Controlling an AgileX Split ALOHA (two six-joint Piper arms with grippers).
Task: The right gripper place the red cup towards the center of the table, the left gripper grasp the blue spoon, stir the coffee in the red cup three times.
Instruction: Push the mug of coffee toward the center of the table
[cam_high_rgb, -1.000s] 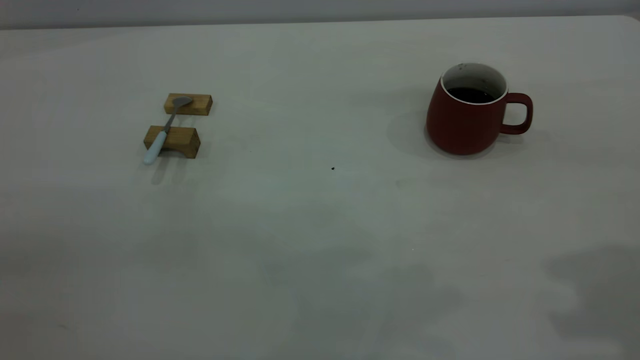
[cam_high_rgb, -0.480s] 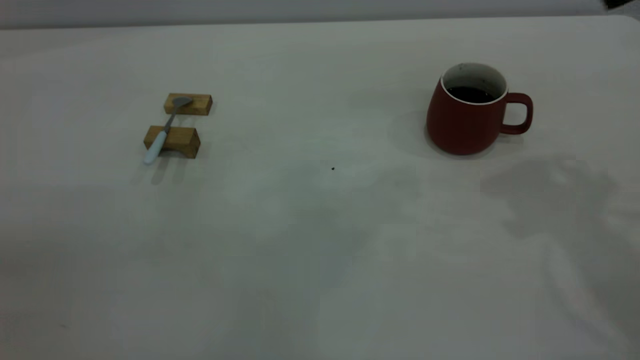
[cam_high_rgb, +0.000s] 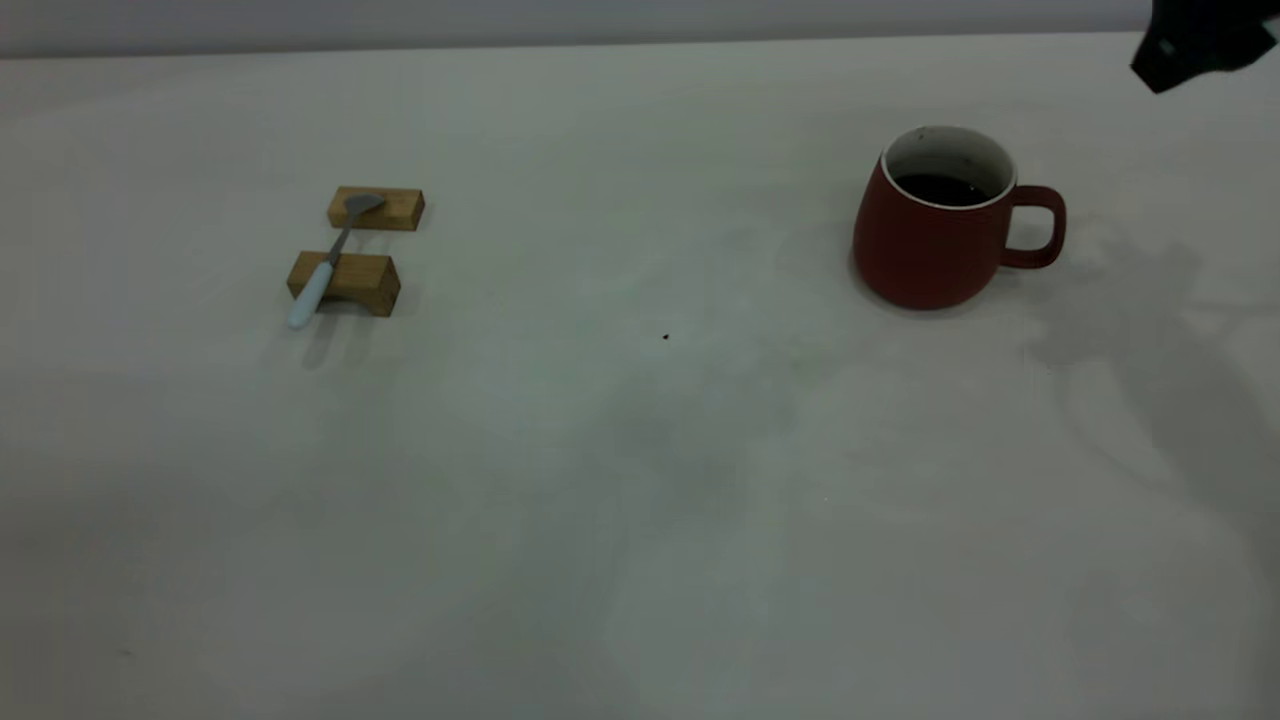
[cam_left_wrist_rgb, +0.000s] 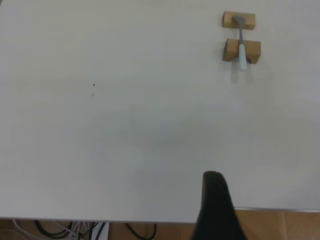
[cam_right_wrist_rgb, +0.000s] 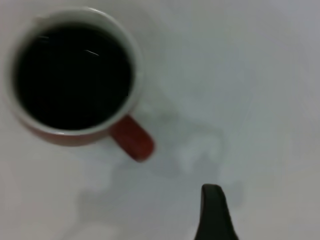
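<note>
The red cup (cam_high_rgb: 930, 240) stands upright at the right of the table (cam_high_rgb: 640, 520), handle toward the right, with dark coffee (cam_high_rgb: 940, 189) inside. The right gripper (cam_high_rgb: 1195, 40) shows as a dark shape at the top right corner, above and beyond the cup, touching nothing. In the right wrist view the cup (cam_right_wrist_rgb: 60, 131) and its coffee (cam_right_wrist_rgb: 72, 75) lie below, and a dark part of the right gripper (cam_right_wrist_rgb: 215, 212) is off to the handle's side. The blue spoon (cam_high_rgb: 318, 280) rests across two wooden blocks at the left. A dark part of the left gripper (cam_left_wrist_rgb: 215, 205) hangs near the table's edge, far from the spoon (cam_left_wrist_rgb: 242, 50).
Two wooden blocks (cam_high_rgb: 398, 208) (cam_high_rgb: 362, 284) carry the spoon. A tiny black speck (cam_high_rgb: 666, 337) marks the table's middle. In the left wrist view the table's edge has cables (cam_left_wrist_rgb: 75, 230) and a wooden floor (cam_left_wrist_rgb: 280, 225) beyond it.
The right arm's dark shape has come into the exterior view at the top right, and its shadow has shifted to beside the cup's handle. Cup and spoon have not moved.
</note>
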